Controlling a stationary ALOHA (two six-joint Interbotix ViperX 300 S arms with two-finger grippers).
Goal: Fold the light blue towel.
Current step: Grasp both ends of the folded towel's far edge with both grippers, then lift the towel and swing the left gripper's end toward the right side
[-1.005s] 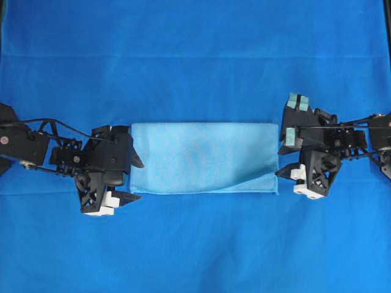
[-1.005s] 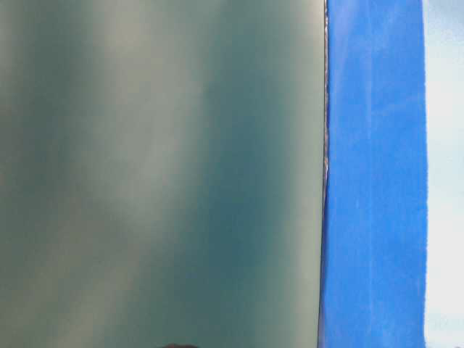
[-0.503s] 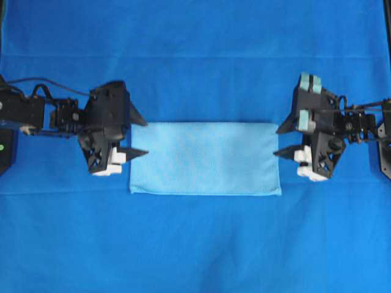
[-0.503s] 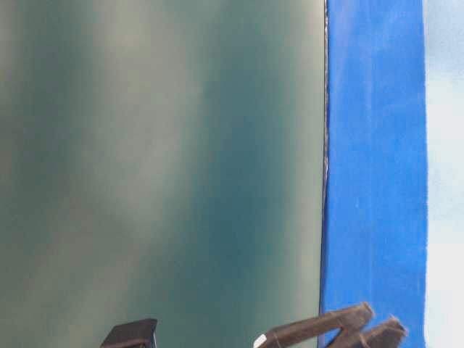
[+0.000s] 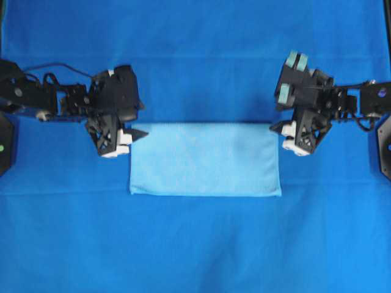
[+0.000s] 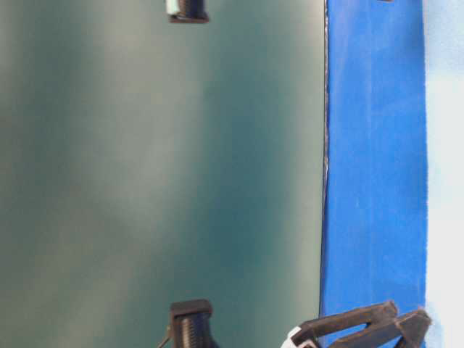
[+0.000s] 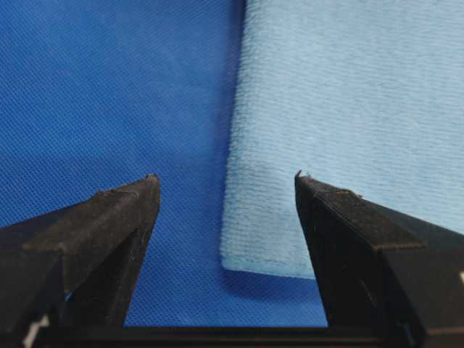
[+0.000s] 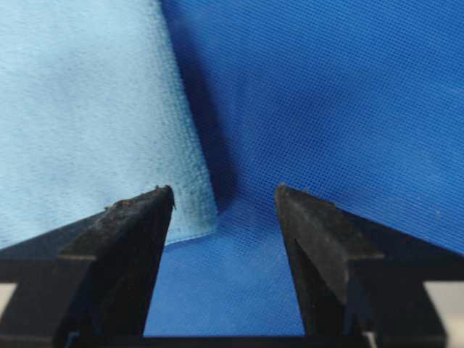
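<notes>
Black skeletal arms (image 5: 36,97), thin black cables, white pincer mounts, teal-padded camera bracket (image 5: 292,76)

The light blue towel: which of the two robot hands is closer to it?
Neither clearly: the left gripper sits at the light blue towel's far left corner, the right gripper at its far right corner, both open, holding nothing.

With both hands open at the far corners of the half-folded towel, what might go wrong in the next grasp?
1. The light blue towel lies in stacked layers; the left hand, open astride the corner, may pinch only the top layer, so the fold would come apart.
2. The towel rests flat on the royal-blue sheet; fingers going low may catch the sheet too.
3. The right hand has one finger over the corner and one off it; an uneven grasp beside the left may skew the fold.
</notes>
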